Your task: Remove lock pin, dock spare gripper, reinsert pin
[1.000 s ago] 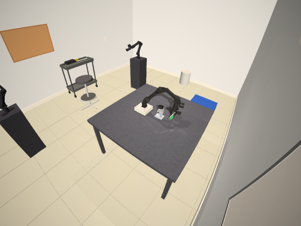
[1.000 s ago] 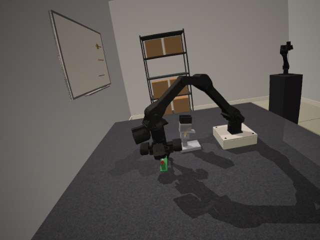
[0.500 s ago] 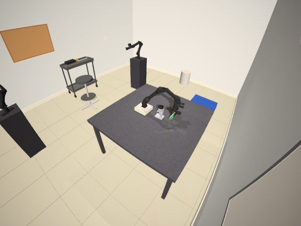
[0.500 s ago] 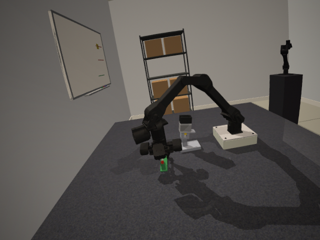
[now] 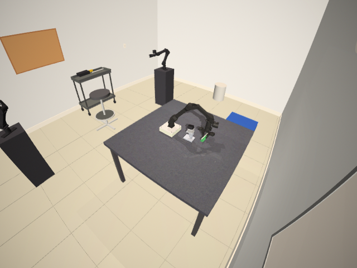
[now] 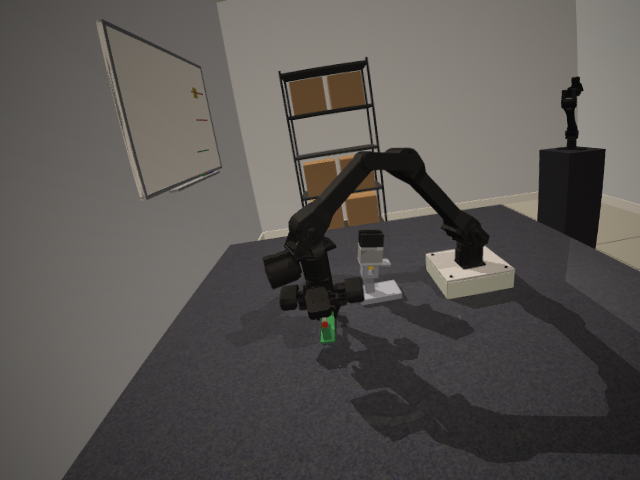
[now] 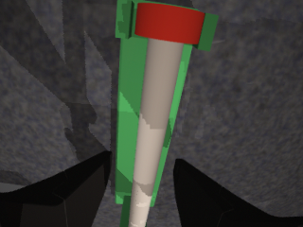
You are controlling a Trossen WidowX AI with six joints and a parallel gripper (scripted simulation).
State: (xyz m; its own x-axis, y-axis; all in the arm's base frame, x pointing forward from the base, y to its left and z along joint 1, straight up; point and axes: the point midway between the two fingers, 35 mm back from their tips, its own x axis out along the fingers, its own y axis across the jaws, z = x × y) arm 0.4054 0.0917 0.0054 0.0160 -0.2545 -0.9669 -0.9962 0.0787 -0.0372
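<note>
The lock pin [image 7: 158,113], with a beige shaft and red head, lies lengthwise in a green holder [image 7: 130,85] [image 6: 329,335] [image 5: 203,139] on the table. My gripper [image 7: 143,162] is open, with one black finger on each side of the shaft, toward the end away from the head. In the exterior view the arm's wrist hides the fingertips. The white mount [image 5: 189,138] [image 6: 383,291] stands between the holder and the arm's base. The spare gripper, a light block [image 6: 370,253] with a black top [image 5: 190,126], sits upright on the mount; how deeply it is seated cannot be told.
The arm's pale base box [image 5: 170,128] [image 6: 478,276] stands beyond the mount from the holder. The dark table's edge [image 5: 155,177] runs along the front in the top view. Away from the table are a stool, a cart, and two pedestals with other arms.
</note>
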